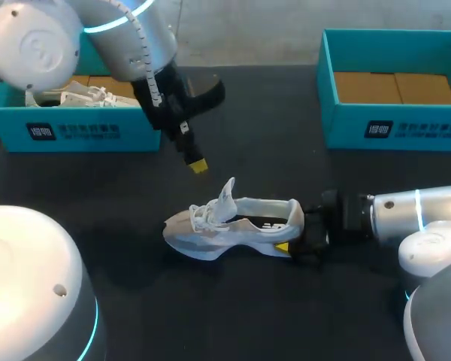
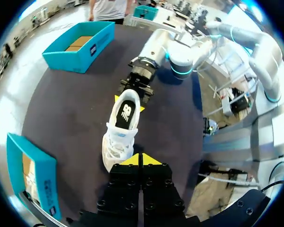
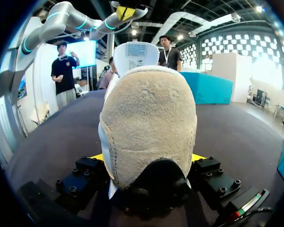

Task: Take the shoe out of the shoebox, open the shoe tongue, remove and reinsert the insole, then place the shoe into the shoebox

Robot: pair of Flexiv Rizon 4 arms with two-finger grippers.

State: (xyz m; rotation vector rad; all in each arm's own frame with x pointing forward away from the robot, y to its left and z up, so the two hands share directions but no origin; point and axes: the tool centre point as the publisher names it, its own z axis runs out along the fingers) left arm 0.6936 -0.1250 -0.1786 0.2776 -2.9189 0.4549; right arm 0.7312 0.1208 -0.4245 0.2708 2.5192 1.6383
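Shoe: white and grey mesh trainer (image 1: 233, 226) stands on its sole on the black bench (image 1: 233, 316), between the two boxes, toe toward my left, heel toward my right arm.
Tongue: white padded tongue (image 1: 227, 192) stands up, clear of the loose laces (image 1: 203, 216); throat open.
Insole: black foam insole (image 2: 127, 112) lies flat inside, seen through the opening in the left wrist view.
Right fingers: right fingers (image 1: 282, 247) pinch the tan suede heel counter (image 3: 149, 127) from both sides, yellow tips low, close to the sole.
Left fingers: left fingers (image 1: 198, 165) are pressed together, holding nothing, hanging over the toe end, apart from the shoe.
Boxes: empty teal cardboard shoebox (image 1: 395, 128) at far right; second teal shoebox (image 1: 75, 131) at far left holds another white shoe (image 1: 83, 96).
Handling, shoe: judged light. The mesh upper is soft and would cave under a squeeze; sole and heel cup are the stiff parts. The heel is the sound hold and anchors the shoe against an upward pull.
Handling, insole: judged thin and floppy, gripping the lining somewhat. Best purchase is probably its heel-end edge, where the collar is widest. Pinch the thin edge and peel upward rather than drag.
Risk: laces could snag a finger; the tongue may flop back over the opening.
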